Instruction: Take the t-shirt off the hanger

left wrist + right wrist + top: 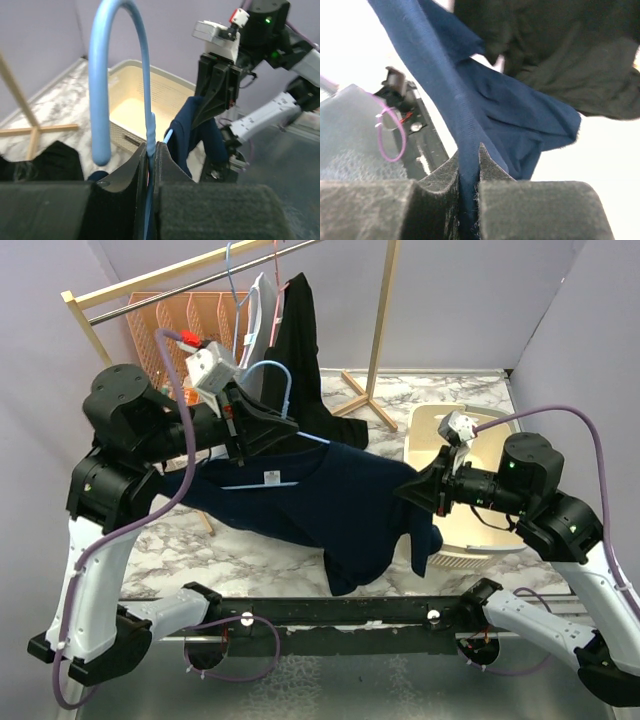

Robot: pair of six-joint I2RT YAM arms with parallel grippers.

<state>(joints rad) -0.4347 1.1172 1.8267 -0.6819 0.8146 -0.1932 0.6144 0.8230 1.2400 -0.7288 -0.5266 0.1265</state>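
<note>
- Purple walls [450, 300] all round, with a white-grey marble surface [250, 550] under everything.
- One wooden rack [383, 330] stands beyond the left gripper [262, 430], and one black garment [298, 350] hangs from it.
- One cream basket [425, 435] sits just behind the right gripper [410, 488]. One orange wire basket [190, 315] is further back, past the left gripper.
- One navy t-shirt [330, 490], up off the surface, is slung between the two grippers with its collar end on the hanger.
- One light blue hanger [100, 90]; the left gripper is clamped tight on its neck, right below the hook.
- Right gripper is pinched narrow on a fold of the t-shirt, and the rest of the cloth droops below it.
</note>
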